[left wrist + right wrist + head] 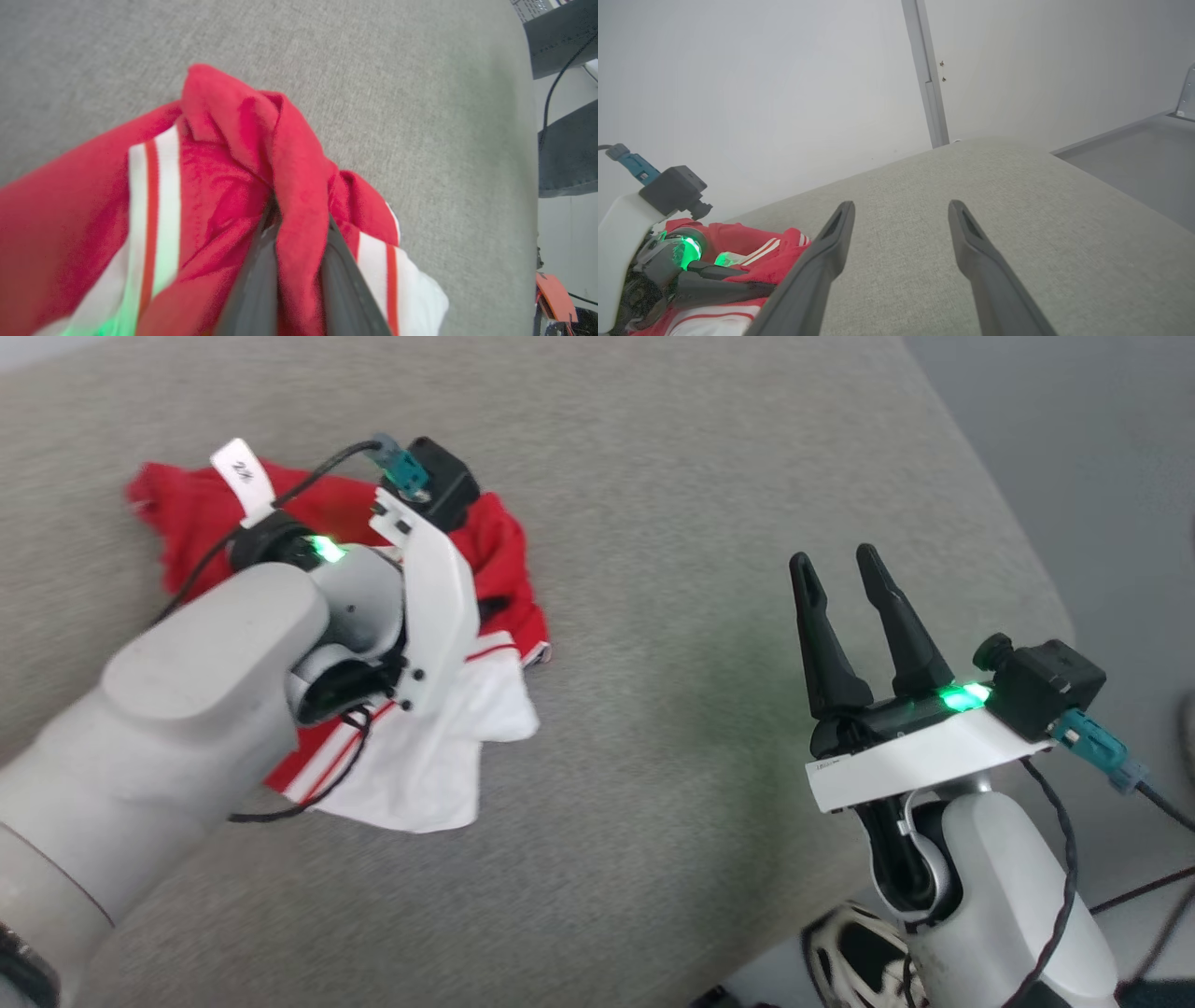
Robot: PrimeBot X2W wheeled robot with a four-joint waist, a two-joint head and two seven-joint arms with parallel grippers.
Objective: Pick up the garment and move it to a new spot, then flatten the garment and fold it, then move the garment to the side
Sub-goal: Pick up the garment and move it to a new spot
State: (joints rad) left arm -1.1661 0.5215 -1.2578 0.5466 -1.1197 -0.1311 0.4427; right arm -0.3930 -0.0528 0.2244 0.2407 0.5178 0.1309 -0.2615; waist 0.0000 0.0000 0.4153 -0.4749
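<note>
Where the left tool (301, 219) meets the garment (219, 186), its two dark fingers (254, 280) are closed on a raised fold of red cloth. The fold runs up between them and drapes over their tips. The rest of the garment lies crumpled beneath and around that wrist, on the left part of the grey fabric-covered bench (653, 756). Its red body is bunched at the far side, and a white sleeve (439, 775) with red-and-white stripe trim (149, 196) is spread at the near side. The gripped fold is not lifted clear of the heap. A green lamp (327, 549) glows on the left wrist. The right tool (836, 560) stands well apart to the right, its fingers spread wide with nothing between them, over bare bench near the right edge. Beyond the bench rises a pale wall (761, 93).
</note>
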